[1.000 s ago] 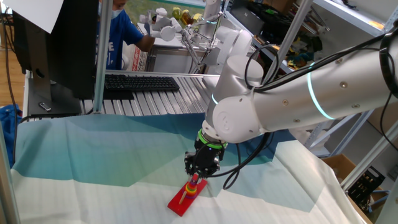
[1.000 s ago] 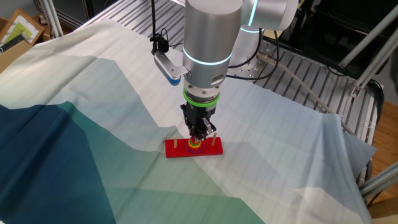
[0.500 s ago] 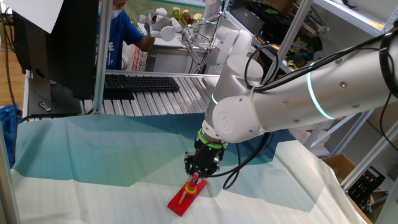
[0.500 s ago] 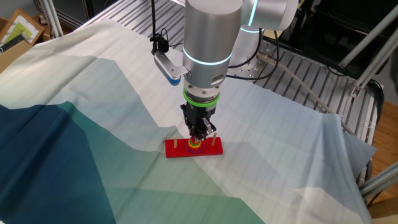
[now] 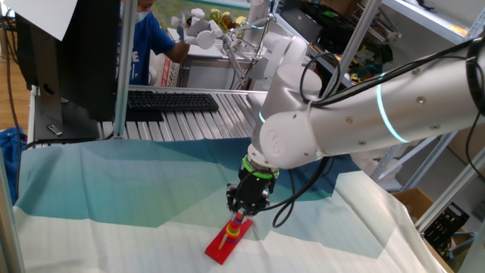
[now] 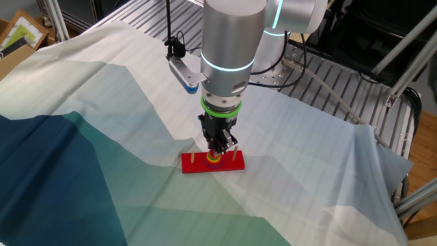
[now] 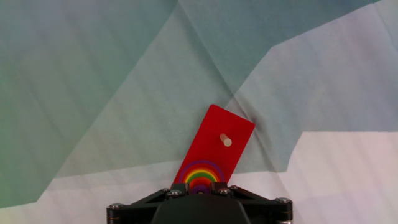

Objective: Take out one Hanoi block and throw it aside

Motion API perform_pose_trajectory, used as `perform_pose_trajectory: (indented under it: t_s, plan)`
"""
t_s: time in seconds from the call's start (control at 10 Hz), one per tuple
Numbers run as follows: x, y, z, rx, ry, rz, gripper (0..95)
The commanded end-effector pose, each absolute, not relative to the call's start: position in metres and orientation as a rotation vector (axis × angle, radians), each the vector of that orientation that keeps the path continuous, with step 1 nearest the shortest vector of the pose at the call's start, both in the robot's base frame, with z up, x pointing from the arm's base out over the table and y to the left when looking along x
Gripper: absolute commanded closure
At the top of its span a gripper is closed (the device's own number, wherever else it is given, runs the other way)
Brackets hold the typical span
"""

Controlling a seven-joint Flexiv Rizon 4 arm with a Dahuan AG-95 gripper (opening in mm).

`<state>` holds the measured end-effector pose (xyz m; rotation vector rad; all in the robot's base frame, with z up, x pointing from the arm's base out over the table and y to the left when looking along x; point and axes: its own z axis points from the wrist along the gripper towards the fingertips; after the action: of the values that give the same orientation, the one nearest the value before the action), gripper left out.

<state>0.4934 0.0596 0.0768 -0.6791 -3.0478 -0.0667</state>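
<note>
The red base (image 5: 220,246) lies on the cloth, with the ring stack (image 5: 236,227) on its middle peg. My gripper (image 5: 240,214) stands straight down over the stack. In the hand view the purple Hanoi block (image 7: 200,185) sits on top of the green, yellow and orange rings, and my gripper (image 7: 200,190) has its jaws pressed against both sides of the block. The other fixed view shows my gripper (image 6: 216,152) on the stack (image 6: 214,160) at the middle of the base (image 6: 194,165). An empty peg (image 7: 226,140) stands further along the base (image 7: 214,155).
The blue, teal and white cloth (image 6: 102,157) covers the table. A metal roller rack (image 5: 189,121) with a keyboard (image 5: 170,101) lies behind it. A person in blue (image 5: 148,42) stands at the far back.
The arm's elbow has shifted slightly to the right in the fixed view. The gripper stays on the stack, and the base and rings have not moved.
</note>
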Motion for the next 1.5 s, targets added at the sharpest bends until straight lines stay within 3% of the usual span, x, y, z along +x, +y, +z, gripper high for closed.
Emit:
perform_pose_trajectory:
  t_s: [0.1,1.5]
  plan:
    - [0.491,0.057,0.081,-0.665,-3.047,-0.067,95.0]
    - [0.483,-0.001,0.075,-0.423,-3.1,-0.049,95.0]
